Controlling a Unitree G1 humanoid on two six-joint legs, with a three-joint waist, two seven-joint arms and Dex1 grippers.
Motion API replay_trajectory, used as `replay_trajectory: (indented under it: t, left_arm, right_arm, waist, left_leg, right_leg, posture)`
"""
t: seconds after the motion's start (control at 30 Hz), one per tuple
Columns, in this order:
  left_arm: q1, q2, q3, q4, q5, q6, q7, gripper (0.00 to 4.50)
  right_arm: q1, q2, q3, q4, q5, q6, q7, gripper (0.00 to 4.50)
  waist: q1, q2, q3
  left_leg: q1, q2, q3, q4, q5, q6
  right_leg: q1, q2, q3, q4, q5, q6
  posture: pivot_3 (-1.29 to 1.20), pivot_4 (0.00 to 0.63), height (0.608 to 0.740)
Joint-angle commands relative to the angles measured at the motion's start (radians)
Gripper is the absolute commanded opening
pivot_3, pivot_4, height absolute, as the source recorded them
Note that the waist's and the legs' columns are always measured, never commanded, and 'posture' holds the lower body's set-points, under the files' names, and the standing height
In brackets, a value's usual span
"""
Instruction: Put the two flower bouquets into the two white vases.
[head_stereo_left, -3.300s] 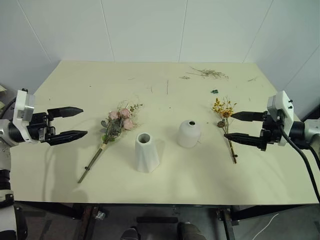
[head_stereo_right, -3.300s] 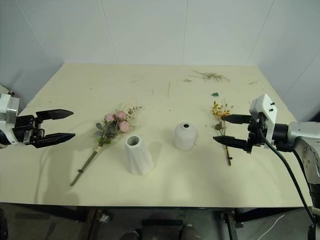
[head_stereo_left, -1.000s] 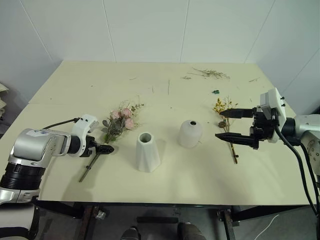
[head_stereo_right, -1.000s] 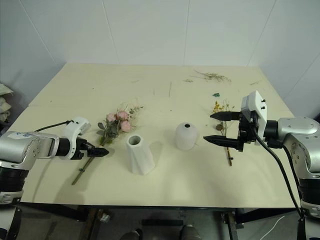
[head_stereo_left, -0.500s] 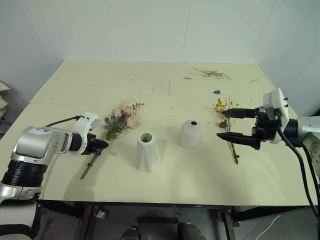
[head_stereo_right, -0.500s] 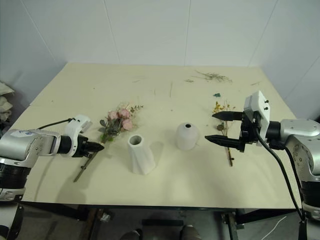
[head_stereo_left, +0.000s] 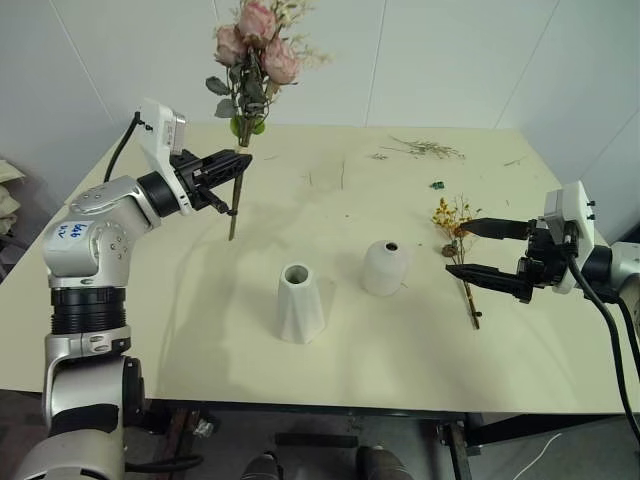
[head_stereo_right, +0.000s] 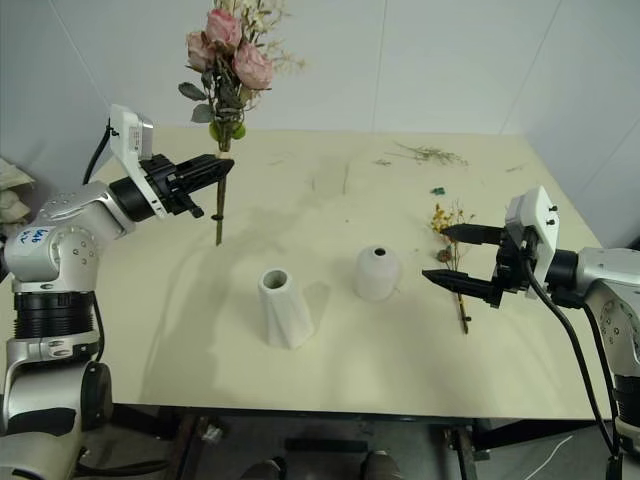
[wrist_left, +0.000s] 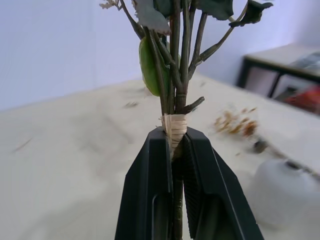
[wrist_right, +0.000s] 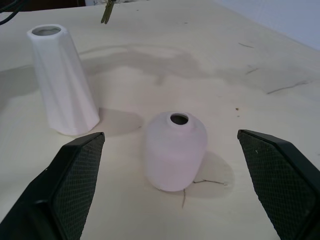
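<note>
Rose bouquet of pink blooms and green leaves (head_stereo_left: 250, 45) upright above cream table (head_stereo_left: 330, 370), stems pinched in left gripper (wrist_left: 174, 150) at paper-wrapped band. Right gripper (wrist_right: 175, 150) spread wide, facing round white vase (wrist_right: 175, 150) and tapered faceted vase (wrist_right: 62, 80); yellow dried sprig (head_stereo_left: 455, 235) flat beneath.

Each arm consists of silver-grey cylindrical segments joined by black ribbed collars, ending in a white boxed wrist module. The left gripper (head_stereo_left: 238, 167) and right gripper (head_stereo_left: 500, 252) each carry two tapered black fingers with cross-hatched inner pads (wrist_right: 272, 175). A black cable runs along each forearm, and the left upper arm bears a blue handwritten mark.
</note>
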Motion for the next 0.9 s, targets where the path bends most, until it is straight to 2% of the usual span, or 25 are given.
replay_trajectory:
  t: [0.03, 0.17, 0.23, 0.3, 0.37, 0.5, 0.67, 0.9]
  left_arm:
    - [-0.059, -0.038, 0.03, -0.022, -0.047, -0.135, -0.079, 0.03]
    - [-0.061, -0.095, 0.041, -0.024, -0.095, -0.192, -0.14, 0.03]
    - [-0.047, -0.167, 0.082, -0.033, -0.138, -0.331, -0.193, 0.03]
    - [-0.037, -0.198, 0.1, -0.038, -0.165, -0.378, -0.225, 0.03]
    - [-0.03, -0.202, 0.099, -0.04, -0.187, -0.36, -0.237, 0.03]
    - [0.009, -0.233, 0.126, -0.092, -0.318, -0.286, -0.253, 0.03]
    - [0.039, -0.209, 0.118, -0.122, -0.391, -0.205, -0.291, 0.03]
    - [0.031, -0.183, 0.126, -0.127, -0.48, -0.115, -0.333, 0.03]
  right_arm:
    - [0.014, -0.008, -0.051, -0.05, 0.026, -0.013, -0.014, 4.5]
    - [0.038, -0.011, -0.073, -0.074, 0.043, -0.004, -0.021, 4.5]
    - [0.05, -0.008, -0.103, -0.095, 0.081, 0.011, -0.023, 4.5]
    - [0.056, -0.006, -0.123, -0.109, 0.108, 0.019, -0.026, 4.5]
    - [0.065, -0.008, -0.139, -0.125, 0.134, 0.029, -0.025, 4.5]
    - [0.116, -0.03, -0.189, -0.202, 0.22, 0.058, 0.021, 4.5]
    - [0.045, -0.04, -0.167, -0.277, 0.323, 0.1, 0.011, 4.5]
    - [0.071, -0.107, -0.125, -0.29, 0.325, 0.111, 0.113, 4.5]
  waist:
    - [0.003, 0.0, 0.0]
    - [0.004, 0.0, 0.0]
    - [0.005, 0.0, 0.0]
    - [0.003, 0.0, 0.0]
    - [0.0, 0.0, 0.0]
    - [0.003, 0.0, 0.0]
    - [0.003, 0.0, 0.0]
    - [0.005, 0.0, 0.0]
  left_leg:
    - [0.0, 0.0, 0.0, 0.001, 0.0, 0.0]
    - [-0.001, 0.0, 0.0, 0.003, 0.0, 0.0]
    - [-0.001, 0.0, 0.0, 0.003, 0.0, 0.0]
    - [-0.001, 0.0, 0.0, 0.004, 0.0, 0.0]
    - [-0.001, 0.0, 0.0, 0.005, 0.0, 0.0]
    - [-0.001, 0.0, 0.0, 0.006, 0.0, 0.001]
    - [-0.001, 0.0, 0.0, 0.009, -0.001, 0.001]
    - [0.0, 0.0, 0.0, 0.009, 0.0, 0.001]
  right_leg:
    - [0.0, 0.0, 0.0, 0.0, 0.0, 0.0]
    - [0.001, 0.0, 0.0, -0.001, 0.001, 0.001]
    - [0.001, 0.0, 0.0, -0.001, 0.001, 0.001]
    - [0.001, 0.0, 0.0, -0.001, 0.001, 0.001]
    - [0.001, 0.0, 0.0, -0.001, 0.002, 0.001]
    - [0.002, 0.0, 0.0, 0.0, 0.002, 0.001]
    - [0.003, 0.001, 0.001, 0.0, 0.003, 0.001]
    - [0.005, 0.001, 0.001, -0.004, 0.003, 0.001]
  posture:
    - [0.0, 0.15, 0.74]
    - [0.0, 0.15, 0.74]
    - [0.0, 0.15, 0.74]
    - [0.0, 0.15, 0.74]
    - [0.0, 0.15, 0.74]
    - [0.0, 0.15, 0.74]
    - [0.0, 0.15, 0.74]
    - [0.0, 0.15, 0.74]
